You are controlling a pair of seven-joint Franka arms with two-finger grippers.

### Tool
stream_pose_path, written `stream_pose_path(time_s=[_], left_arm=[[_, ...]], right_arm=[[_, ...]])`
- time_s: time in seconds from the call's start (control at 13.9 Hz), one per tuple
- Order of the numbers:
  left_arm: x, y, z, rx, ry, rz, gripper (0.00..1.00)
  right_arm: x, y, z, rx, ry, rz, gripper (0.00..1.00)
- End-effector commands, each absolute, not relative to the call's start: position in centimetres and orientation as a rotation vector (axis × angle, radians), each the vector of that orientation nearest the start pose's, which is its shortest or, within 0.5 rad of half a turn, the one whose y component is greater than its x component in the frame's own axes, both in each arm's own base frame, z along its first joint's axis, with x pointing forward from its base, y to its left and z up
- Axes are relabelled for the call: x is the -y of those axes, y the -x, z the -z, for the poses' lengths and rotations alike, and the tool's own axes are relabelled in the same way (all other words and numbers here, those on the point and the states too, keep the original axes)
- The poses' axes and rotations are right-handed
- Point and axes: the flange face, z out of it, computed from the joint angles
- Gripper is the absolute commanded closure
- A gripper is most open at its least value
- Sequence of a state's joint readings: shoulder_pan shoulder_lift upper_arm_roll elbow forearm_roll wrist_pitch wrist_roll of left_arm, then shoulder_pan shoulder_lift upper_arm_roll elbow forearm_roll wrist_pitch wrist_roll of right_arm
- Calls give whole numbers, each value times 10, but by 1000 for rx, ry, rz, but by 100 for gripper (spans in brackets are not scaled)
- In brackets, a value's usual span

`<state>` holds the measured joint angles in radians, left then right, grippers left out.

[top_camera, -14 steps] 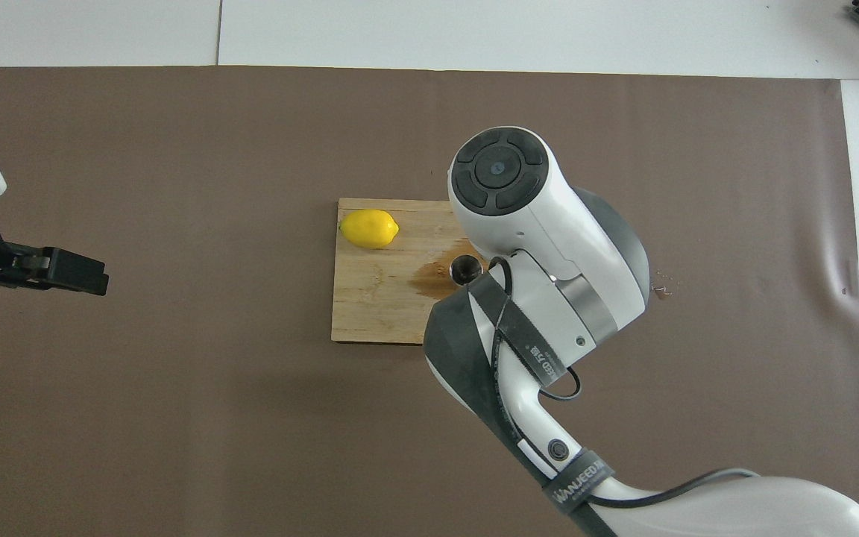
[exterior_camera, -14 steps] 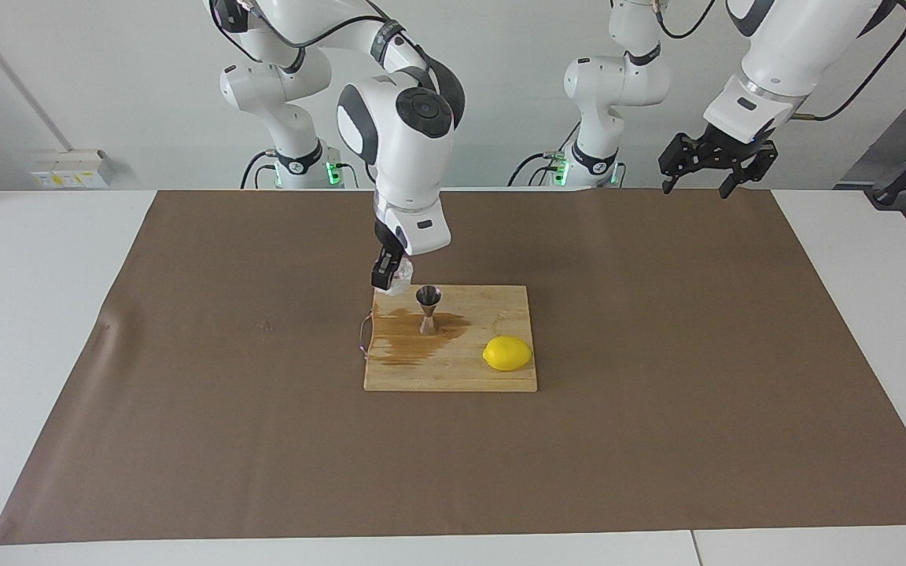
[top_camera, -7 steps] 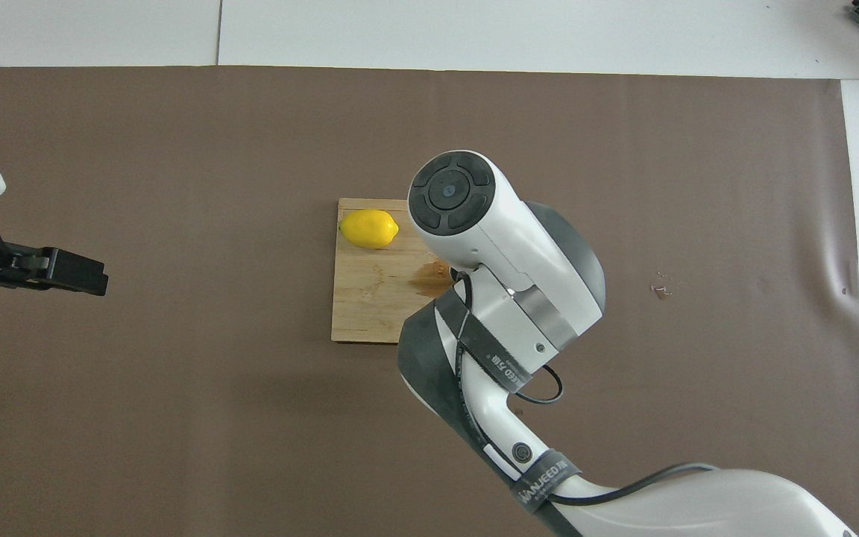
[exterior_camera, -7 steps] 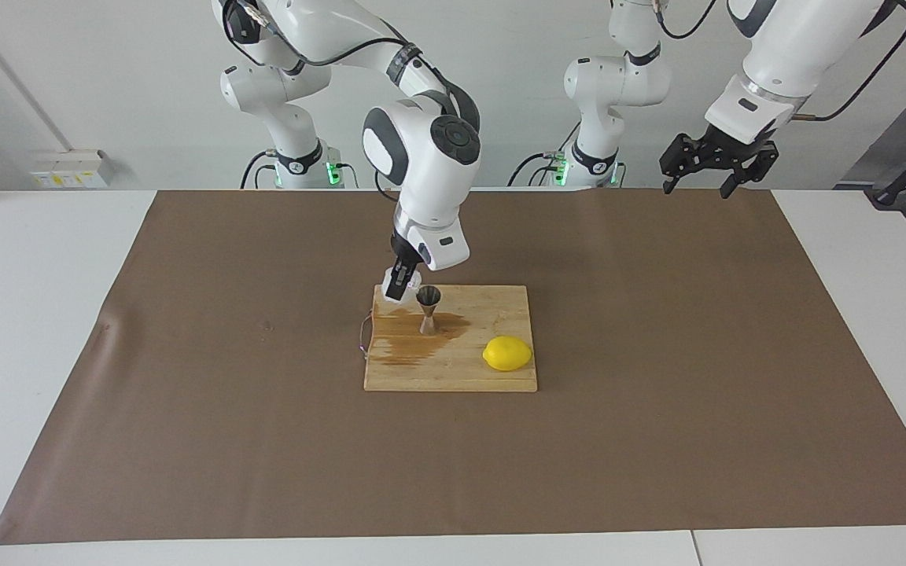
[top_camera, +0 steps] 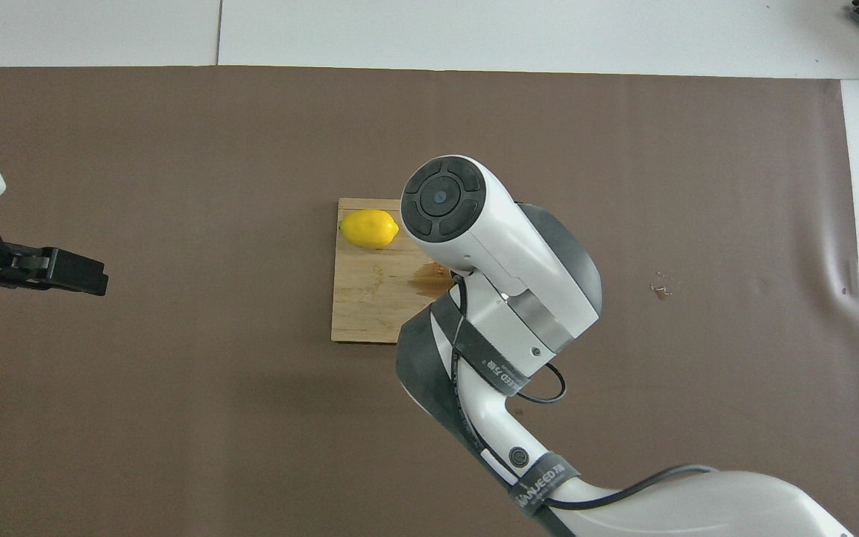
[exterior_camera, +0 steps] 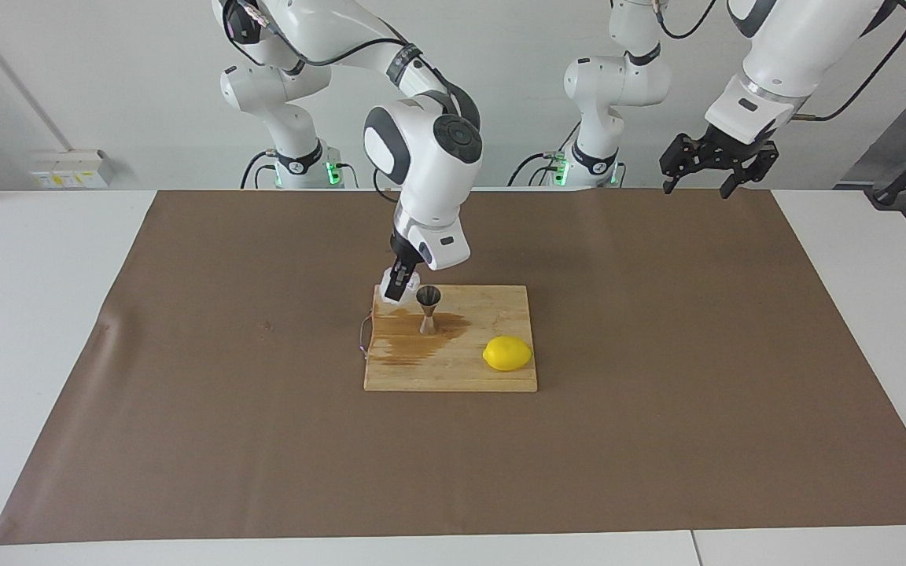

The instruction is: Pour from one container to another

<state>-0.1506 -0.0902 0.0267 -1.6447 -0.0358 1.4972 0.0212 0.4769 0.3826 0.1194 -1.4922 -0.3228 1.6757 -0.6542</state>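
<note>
The steel jigger (exterior_camera: 429,308) stands upright on a wooden cutting board (exterior_camera: 461,373), in a brown wet stain. My right gripper (exterior_camera: 399,286) is shut on the small whitish cup (exterior_camera: 411,278) and holds it well above the board, close beside the jigger's rim on the right arm's side. Whether the cup is tilted cannot be told. In the overhead view the right arm (top_camera: 489,253) hides both cup and jigger. My left gripper (exterior_camera: 695,187) waits open and empty, high over the mat's edge at the left arm's end; it also shows in the overhead view (top_camera: 79,274).
A yellow lemon (exterior_camera: 507,354) lies on the board, farther from the robots than the jigger, toward the left arm's end; it also shows in the overhead view (top_camera: 369,228). A brown mat (exterior_camera: 657,393) covers the table. A small wet spot (top_camera: 659,288) marks the mat.
My right gripper has come down a little with the cup and its wrist has turned; over the last half second it barely moved. The left arm has not moved.
</note>
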Motion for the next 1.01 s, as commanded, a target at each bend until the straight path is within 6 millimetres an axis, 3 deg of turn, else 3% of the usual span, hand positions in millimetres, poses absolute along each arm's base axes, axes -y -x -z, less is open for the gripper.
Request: stream_pose_path(time_s=[0.0, 0.29, 0.94], left_arm=[[64, -510, -632, -237, 3155, -82, 0], [64, -510, -633, -237, 3156, -80, 0], [64, -507, -630, -240, 3157, -92, 0]], right_arm=[[-332, -563, -442, 2098, 2698, -394, 100], [-333, -561, -439, 2148, 2696, -421, 100], [-358, -548, -422, 2276, 2651, -549, 100]])
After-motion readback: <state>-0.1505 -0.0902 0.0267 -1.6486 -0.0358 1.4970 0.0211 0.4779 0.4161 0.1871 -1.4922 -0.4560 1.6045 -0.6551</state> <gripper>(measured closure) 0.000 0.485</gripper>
